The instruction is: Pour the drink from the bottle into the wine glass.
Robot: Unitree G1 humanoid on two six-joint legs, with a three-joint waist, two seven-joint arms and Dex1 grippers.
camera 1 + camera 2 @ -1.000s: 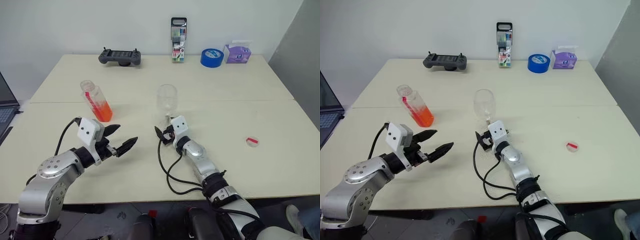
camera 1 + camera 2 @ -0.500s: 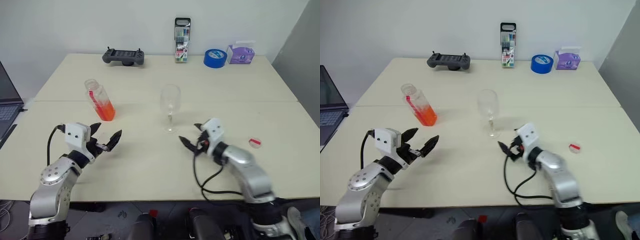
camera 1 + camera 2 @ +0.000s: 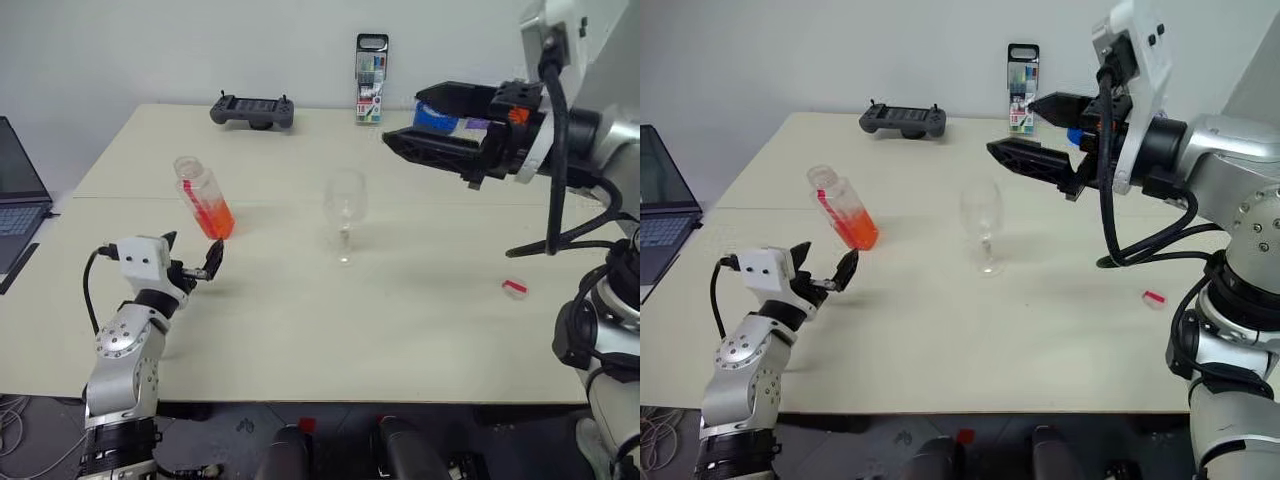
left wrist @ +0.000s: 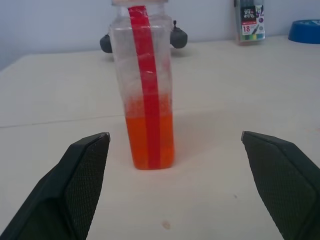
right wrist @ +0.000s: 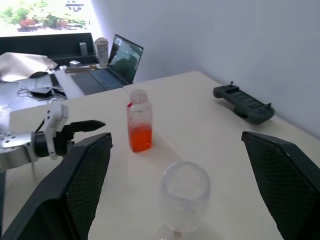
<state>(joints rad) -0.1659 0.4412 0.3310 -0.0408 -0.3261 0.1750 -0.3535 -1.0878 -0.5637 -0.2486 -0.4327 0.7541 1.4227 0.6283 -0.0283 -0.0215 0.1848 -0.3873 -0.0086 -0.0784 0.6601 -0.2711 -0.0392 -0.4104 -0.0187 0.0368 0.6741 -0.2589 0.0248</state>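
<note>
Spread wide, the left gripper (image 3: 196,272) hovers low over the near left part of the cream tabletop (image 3: 400,330), its two black fingers (image 4: 82,165) aimed at the small clear plastic bottle (image 3: 203,197) with squarish sides and a red label strip; the fingers frame the bottle without touching it. That bottle stands uncapped on the left half of the tabletop, between the near and far edges, its lower part filled with translucent orange-red drink (image 4: 150,142). At the left edge sits an open dark laptop (image 3: 18,205). Near the centre of the tabletop stands the clear stemmed wine glass (image 3: 345,212), upright and empty, well apart from the bottle. Along the far edge lie a dark grey handheld controller (image 3: 252,109), a tall clear case of coloured pens (image 3: 370,80), a blue roll of tape (image 3: 1075,134) and a purple box, both partly hidden behind the arm. Raised high above the right half of the tabletop, the right gripper (image 3: 407,122) points towards the left, its black fingers held apart and holding nothing. A small pinkish-red cap (image 3: 514,288) lies by itself near the right edge.
</note>
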